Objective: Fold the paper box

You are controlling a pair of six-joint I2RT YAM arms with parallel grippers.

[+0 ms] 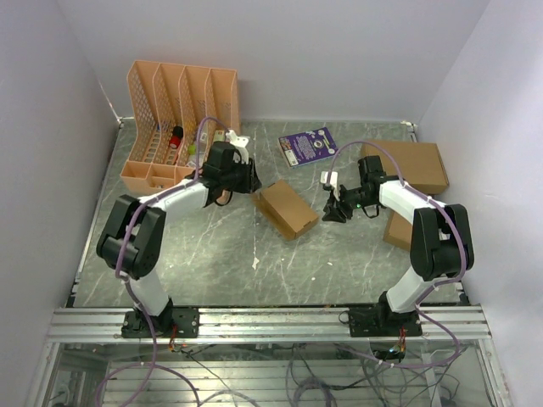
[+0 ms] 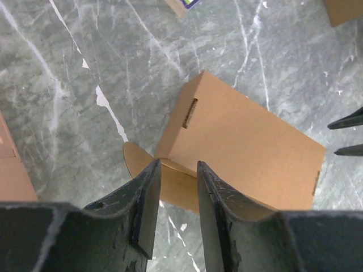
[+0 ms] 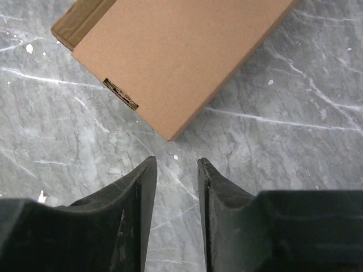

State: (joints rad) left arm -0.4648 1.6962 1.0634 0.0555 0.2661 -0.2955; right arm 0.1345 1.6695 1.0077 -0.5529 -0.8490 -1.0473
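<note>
One small paper box point(image 1: 287, 209) lies flat and slantwise in the middle of the worktop point(image 1: 212, 263).
The left pincer point(image 2: 178, 165) hangs over the box's left end, jaws parted a little and gripping nothing; a rounded flap point(image 2: 135, 157) juts out onto the marble beneath them; the right pincer point(image 3: 176, 162) sits just off the box's right corner, jaws likewise ajar and empty, bare worktop showing in the gap; a peach file rack point(image 1: 178, 119) stands far left; a purple booklet point(image 1: 307, 145) lies far centre; a larger brown box point(image 1: 407, 165) rests far right; another small carton point(image 1: 397, 231) lies beside the right arm.
</note>
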